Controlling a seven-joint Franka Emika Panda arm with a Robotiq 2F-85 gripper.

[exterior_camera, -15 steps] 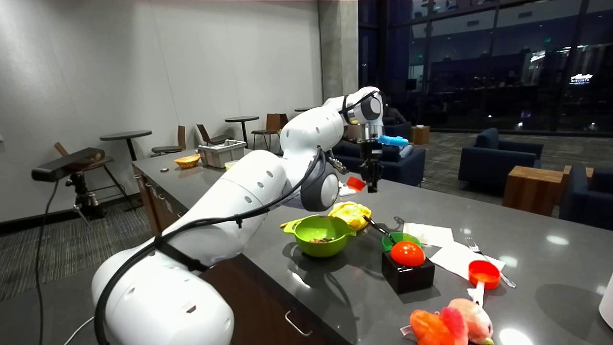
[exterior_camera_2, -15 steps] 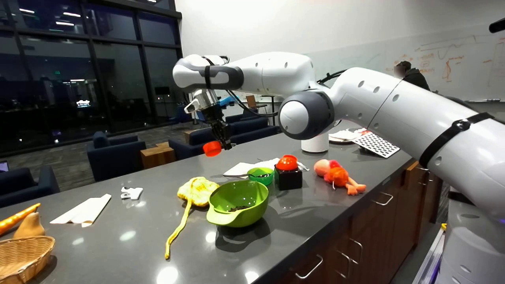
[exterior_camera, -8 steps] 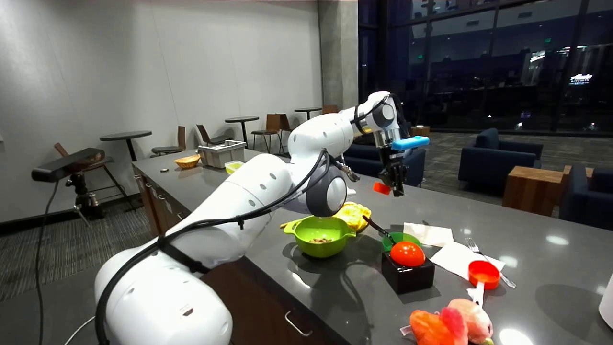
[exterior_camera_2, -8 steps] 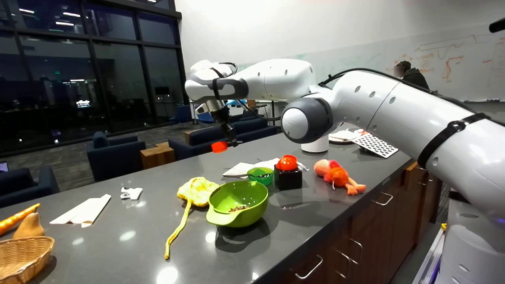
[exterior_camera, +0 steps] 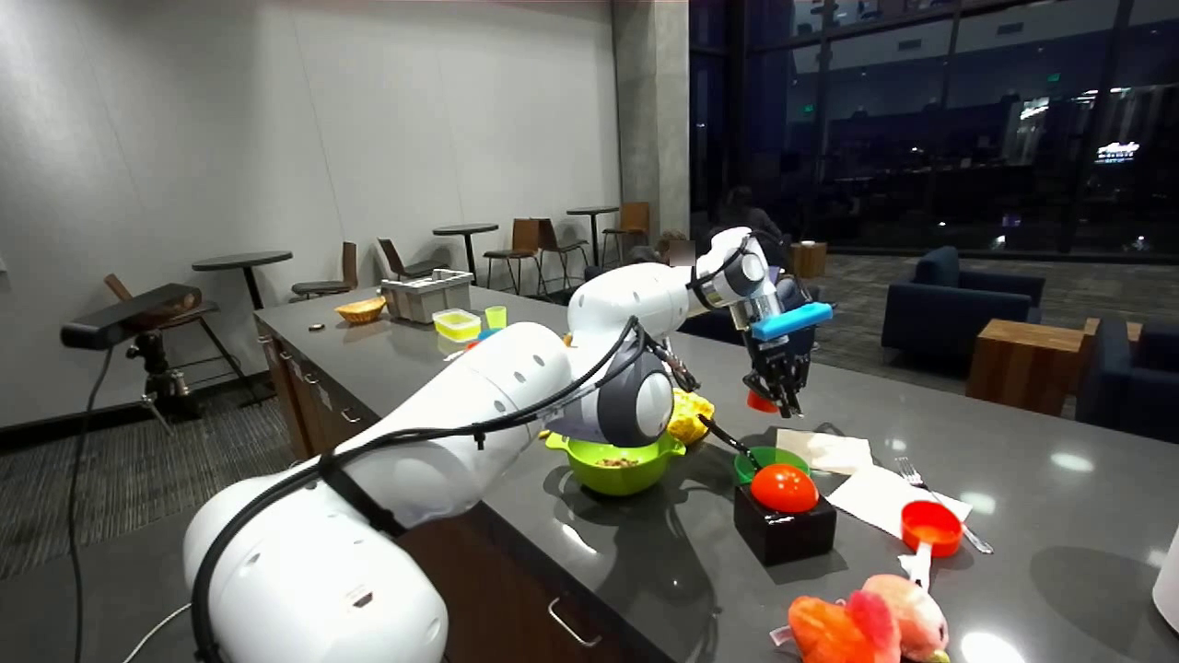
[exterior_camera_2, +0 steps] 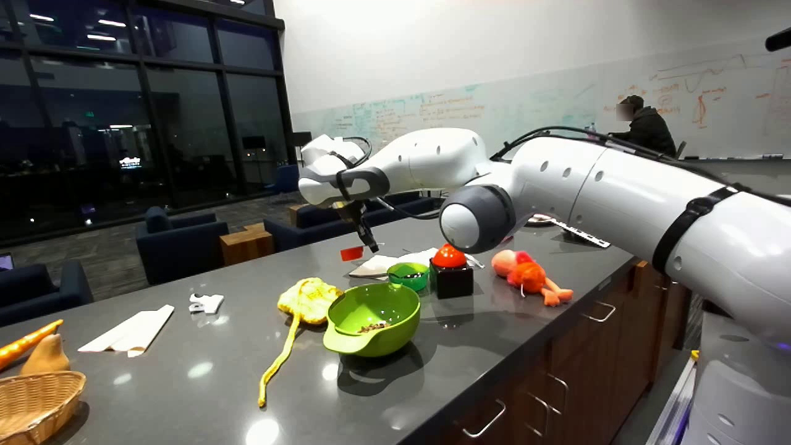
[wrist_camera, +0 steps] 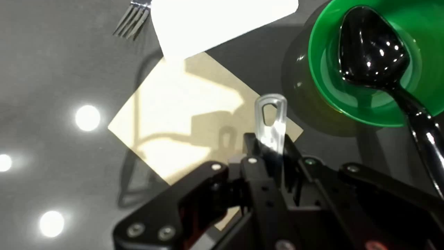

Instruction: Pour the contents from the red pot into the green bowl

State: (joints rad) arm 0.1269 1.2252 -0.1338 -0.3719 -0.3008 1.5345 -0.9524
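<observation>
The tool (wrist_camera: 270,144) is clamping the metal handle (wrist_camera: 272,133) of the red pot (exterior_camera_2: 351,253), and the pot is hanging just beside the tool, above the table (exterior_camera_2: 216,334). A pale napkin (wrist_camera: 163,100) is lying below the tool, and a small green dish (wrist_camera: 421,24) with a black spoon (wrist_camera: 371,52) is sitting near the tool. Farther from the tool, the green bowl (exterior_camera_2: 395,340) is standing, holding brown bits (exterior_camera_2: 374,327).

In an exterior view, the gripper (exterior_camera: 787,402) partly hides the pot (exterior_camera: 761,402); wrist-view edges crop 1 fork (wrist_camera: 131,21) and 1 spoon (wrist_camera: 373,48).
</observation>
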